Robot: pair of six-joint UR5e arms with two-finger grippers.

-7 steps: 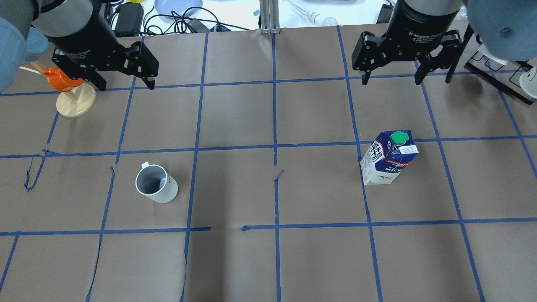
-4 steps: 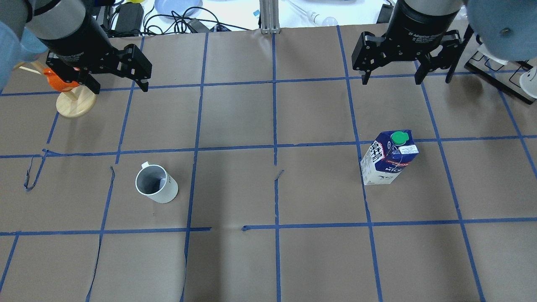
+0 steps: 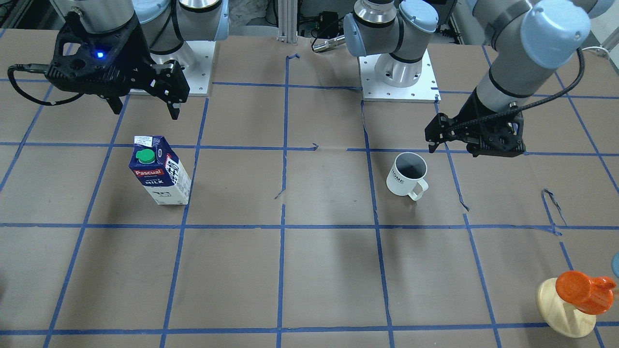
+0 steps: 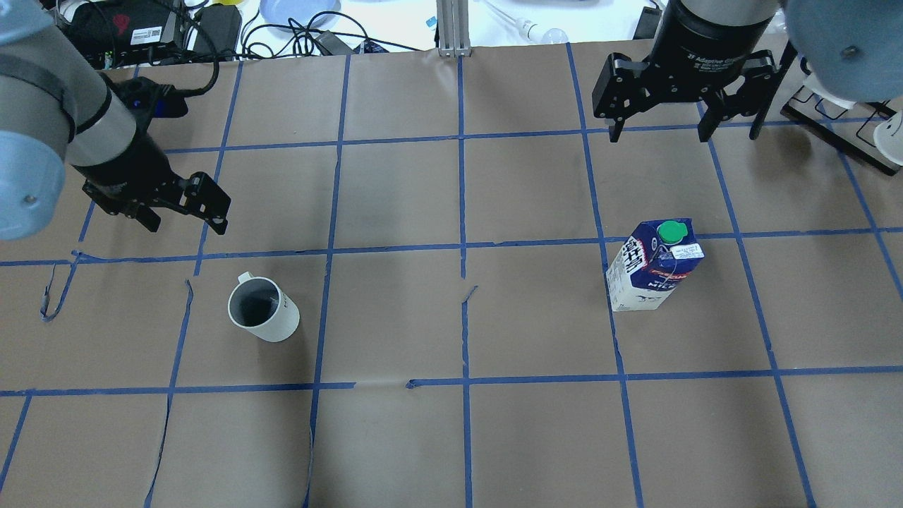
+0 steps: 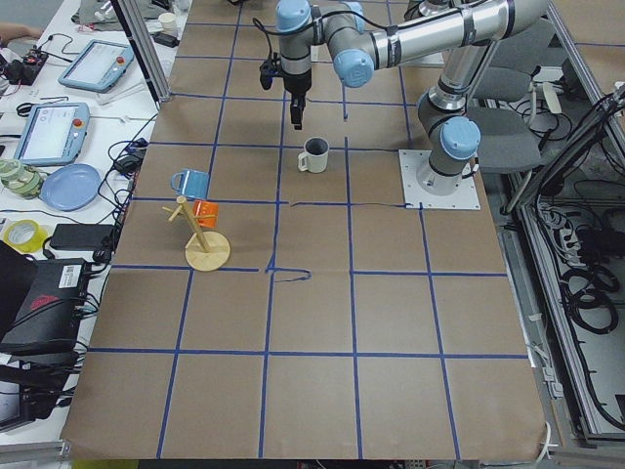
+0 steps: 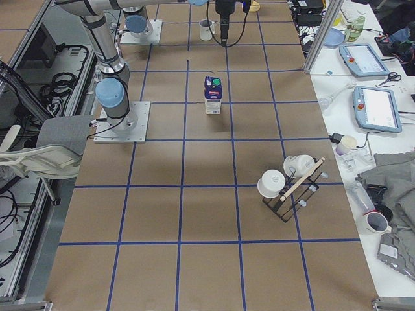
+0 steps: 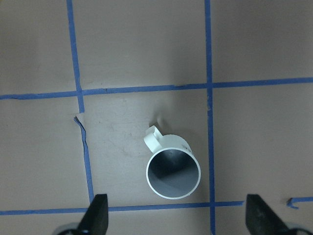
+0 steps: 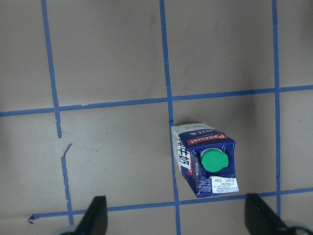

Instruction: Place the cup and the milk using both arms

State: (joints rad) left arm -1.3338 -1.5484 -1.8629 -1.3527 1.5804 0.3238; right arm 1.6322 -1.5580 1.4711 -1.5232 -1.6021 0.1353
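The white cup (image 4: 262, 319) stands upright on the brown paper at the left, handle toward the far side; it also shows in the front view (image 3: 407, 175) and the left wrist view (image 7: 173, 171). My left gripper (image 4: 188, 227) is open and empty, just beyond the cup and a little to its left. The milk (image 4: 655, 267) carton stands upright at the right, green cap on top, also in the front view (image 3: 159, 171) and the right wrist view (image 8: 206, 159). My right gripper (image 4: 659, 137) is open and empty, well beyond the milk.
An orange object on a wooden stand (image 3: 578, 295) is at the table's far left corner, hidden by my left arm in the overhead view. A black rack with white cups (image 6: 288, 184) stands at the far right. Cables and a blue plate (image 4: 300, 10) lie beyond the table edge.
My left arm has swung from over the wooden stand toward the cup, nearer the robot's side, gripper still open. The right arm, cup and milk have not moved.
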